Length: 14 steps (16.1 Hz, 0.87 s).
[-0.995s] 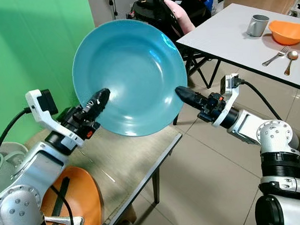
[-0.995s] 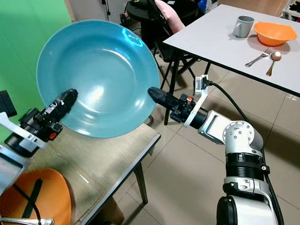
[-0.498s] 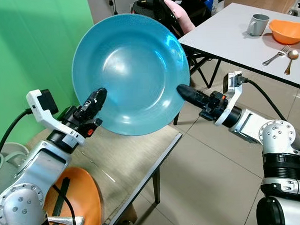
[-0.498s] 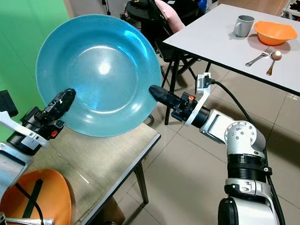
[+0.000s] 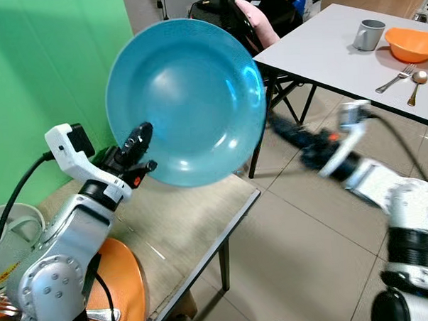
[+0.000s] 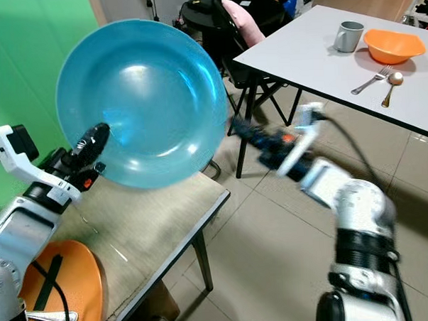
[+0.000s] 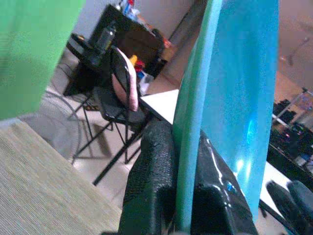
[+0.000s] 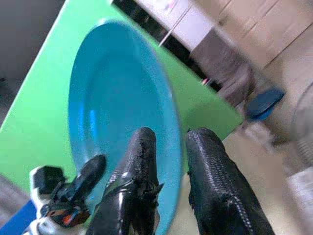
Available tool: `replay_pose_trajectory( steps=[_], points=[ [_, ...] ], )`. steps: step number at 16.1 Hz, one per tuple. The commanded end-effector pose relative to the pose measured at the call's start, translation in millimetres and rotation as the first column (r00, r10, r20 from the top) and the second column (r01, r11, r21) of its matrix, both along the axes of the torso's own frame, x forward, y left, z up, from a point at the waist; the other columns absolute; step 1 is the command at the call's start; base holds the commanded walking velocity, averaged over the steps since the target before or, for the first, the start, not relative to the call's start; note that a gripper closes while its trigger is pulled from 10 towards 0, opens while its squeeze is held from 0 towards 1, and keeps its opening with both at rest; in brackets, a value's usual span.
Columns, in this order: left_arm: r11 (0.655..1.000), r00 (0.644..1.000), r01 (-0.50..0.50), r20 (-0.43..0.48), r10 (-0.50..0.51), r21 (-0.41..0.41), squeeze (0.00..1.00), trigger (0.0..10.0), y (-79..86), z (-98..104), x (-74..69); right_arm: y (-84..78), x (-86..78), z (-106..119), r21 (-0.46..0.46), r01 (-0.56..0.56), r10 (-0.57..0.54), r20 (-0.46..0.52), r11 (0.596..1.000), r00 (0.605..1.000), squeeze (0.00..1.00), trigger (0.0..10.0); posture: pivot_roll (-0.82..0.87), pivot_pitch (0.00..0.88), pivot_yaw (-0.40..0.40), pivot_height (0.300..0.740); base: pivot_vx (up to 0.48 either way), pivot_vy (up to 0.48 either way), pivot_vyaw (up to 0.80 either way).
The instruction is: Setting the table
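Note:
A big blue plate (image 5: 186, 98) is held up on edge over the wooden side table (image 5: 195, 218), its face turned toward me. My left gripper (image 5: 138, 139) is shut on its lower left rim; the left wrist view shows the rim (image 7: 195, 98) pinched between the two black fingers. My right gripper (image 5: 284, 129) is blurred, off to the right of the plate and clear of it. In the right wrist view its fingers (image 8: 142, 161) stand apart with nothing between them, and the blue plate (image 8: 117, 107) lies beyond.
An orange plate (image 5: 123, 285) with cutlery lies on the side table near me. At the far right, the white table (image 5: 323, 49) carries a grey mug (image 5: 369, 35), an orange bowl (image 5: 411, 44), a fork (image 5: 394, 79) and a spoon (image 5: 414, 84). A black chair with a pink cushion (image 5: 254, 24) stands between.
My right gripper has let go of the plate's right rim and pulled away to the right. The left gripper now holds the plate alone, tilted more upright.

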<state>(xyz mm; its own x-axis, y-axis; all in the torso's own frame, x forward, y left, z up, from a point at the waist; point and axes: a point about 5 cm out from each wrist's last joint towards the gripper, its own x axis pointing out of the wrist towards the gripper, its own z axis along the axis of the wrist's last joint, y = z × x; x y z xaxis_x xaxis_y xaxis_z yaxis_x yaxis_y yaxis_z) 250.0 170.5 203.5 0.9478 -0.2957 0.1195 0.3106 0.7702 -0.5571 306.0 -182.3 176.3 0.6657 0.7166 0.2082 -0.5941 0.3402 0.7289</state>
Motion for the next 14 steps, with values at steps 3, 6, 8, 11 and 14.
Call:
replay_pose_trajectory(
  steps=[3, 6, 8, 11, 14],
  points=[
    [0.999, 0.995, -0.038, 0.091, 0.037, 0.017, 0.0, 0.0, -6.6, 13, 1.3, -29.8, -18.7, 13, -0.066, 0.146, -0.141, 0.083, 0.987, 0.987, 1.0, 10.0, -0.04, 0.0, 0.074, 0.74, 0.0, 0.0, 0.0],
    [0.971, 0.986, -0.101, 0.152, 0.069, 0.216, 0.0, 1.6, -17.9, 17, 1.1, -8.1, -40.9, 27, -0.383, 0.251, -0.173, 0.226, 0.889, 0.959, 0.0, 10.0, -0.09, 0.0, 0.088, 0.74, 0.0, 0.0, 0.0],
    [0.862, 0.976, -0.185, 0.193, 0.103, 0.472, 0.0, 10.0, -23.0, 9, -2.9, 19.2, -43.4, 20, -0.589, 0.441, -0.236, 0.394, 0.677, 0.888, 0.0, 10.0, -0.09, 0.0, 0.071, 0.74, 0.0, 0.0, 0.0],
    [0.806, 0.961, -0.263, 0.219, 0.169, 0.53, 0.0, 10.0, -20.6, 2, -7.0, 31.4, -41.5, 16, -0.566, 0.5, -0.329, 0.383, 0.655, 0.863, 0.0, 10.0, -0.08, 0.0, 0.051, 0.74, 0.0, -0.081, 0.0],
    [0.779, 0.951, -0.302, 0.229, 0.207, 0.549, 0.0, 10.0, -20.1, -1, -5.4, 42.1, -37.9, 10, -0.613, 0.528, -0.333, 0.412, 0.588, 0.848, 0.0, 10.0, -0.07, 0.0, 0.046, 0.74, 0.0, -0.39, 0.0]
  ],
)
